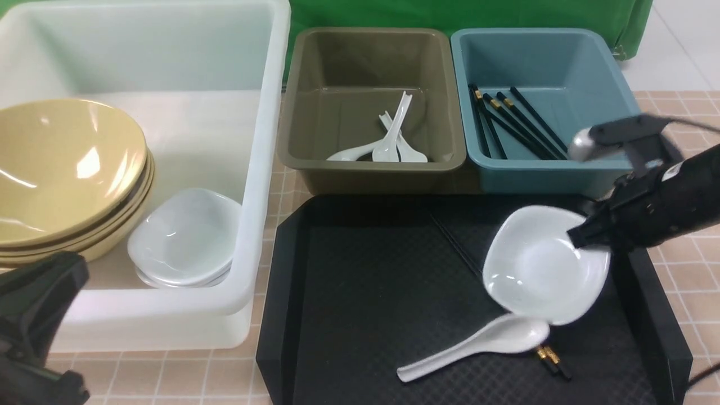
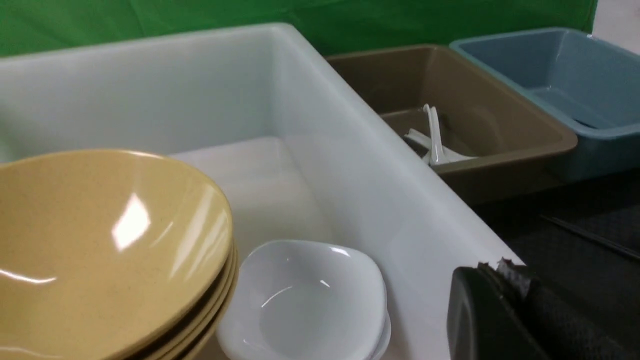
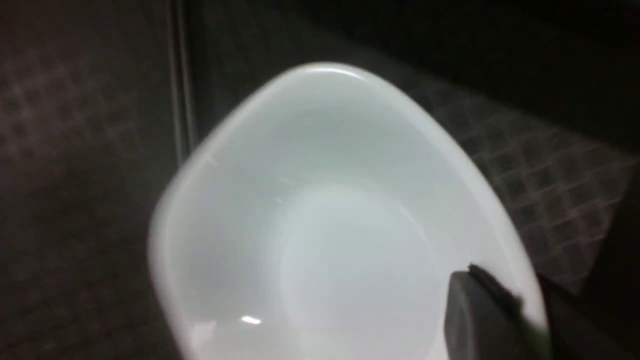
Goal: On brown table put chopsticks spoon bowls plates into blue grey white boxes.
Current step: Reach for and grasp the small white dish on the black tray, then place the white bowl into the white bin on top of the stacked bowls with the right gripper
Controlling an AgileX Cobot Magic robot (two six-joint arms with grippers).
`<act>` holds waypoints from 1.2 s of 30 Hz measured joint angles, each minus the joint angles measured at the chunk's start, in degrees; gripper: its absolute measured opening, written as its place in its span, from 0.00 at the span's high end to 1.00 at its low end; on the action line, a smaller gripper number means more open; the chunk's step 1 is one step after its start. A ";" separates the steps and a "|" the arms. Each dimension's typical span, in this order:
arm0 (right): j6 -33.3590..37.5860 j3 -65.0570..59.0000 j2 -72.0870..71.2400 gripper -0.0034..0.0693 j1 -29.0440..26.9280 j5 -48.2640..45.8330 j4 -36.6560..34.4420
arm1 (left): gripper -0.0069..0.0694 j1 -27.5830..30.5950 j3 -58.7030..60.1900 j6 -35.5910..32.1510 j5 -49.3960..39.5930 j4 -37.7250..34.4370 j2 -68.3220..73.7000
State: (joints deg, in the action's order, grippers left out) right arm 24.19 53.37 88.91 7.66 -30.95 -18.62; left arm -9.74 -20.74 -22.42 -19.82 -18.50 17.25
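Plates (image 1: 185, 239) and bowls (image 1: 62, 169) sit stacked in the white tub (image 1: 264, 169) left of the black tray (image 1: 360, 292), where the left gripper (image 2: 495, 270) hangs pressed together. Over the tray's right half, the right gripper (image 1: 582, 233) pinches a tilted plate (image 1: 534, 264) by its rim, above a spoon (image 1: 484, 343) lying on the tray.

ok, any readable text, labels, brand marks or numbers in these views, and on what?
None readable in any view. White tub, grey box, blue box, black tray, bowls, stacked plates, gripped plate and spoon are all plain. Chopsticks show gold bands only, no lettering.
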 joint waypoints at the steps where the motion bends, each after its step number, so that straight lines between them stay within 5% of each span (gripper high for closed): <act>1: 0.13 -0.07 -2.38 0.85 0.00 -0.23 0.00 | 0.90 0.00 0.13 0.11 -0.06 0.14 -1.13; 11: 7.08 3.41 -16.52 0.85 1.19 -4.79 -13.18 | 0.90 0.00 0.69 1.72 0.15 2.93 -5.76; 17: 15.95 10.81 -15.85 0.85 10.93 -0.61 -24.61 | 0.90 0.00 1.56 4.78 3.15 8.07 -9.22; 25: 26.75 26.92 3.44 0.85 31.65 11.54 -28.88 | 0.90 0.00 2.48 10.37 3.93 13.30 -9.60; 36: 30.16 50.68 32.19 0.85 35.99 8.69 -26.77 | 0.90 0.00 2.48 10.70 3.93 13.48 -9.60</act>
State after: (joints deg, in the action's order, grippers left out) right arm 54.35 104.06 121.11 43.65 -22.25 -45.39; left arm -9.74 -18.27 -11.71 -15.89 -5.03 7.65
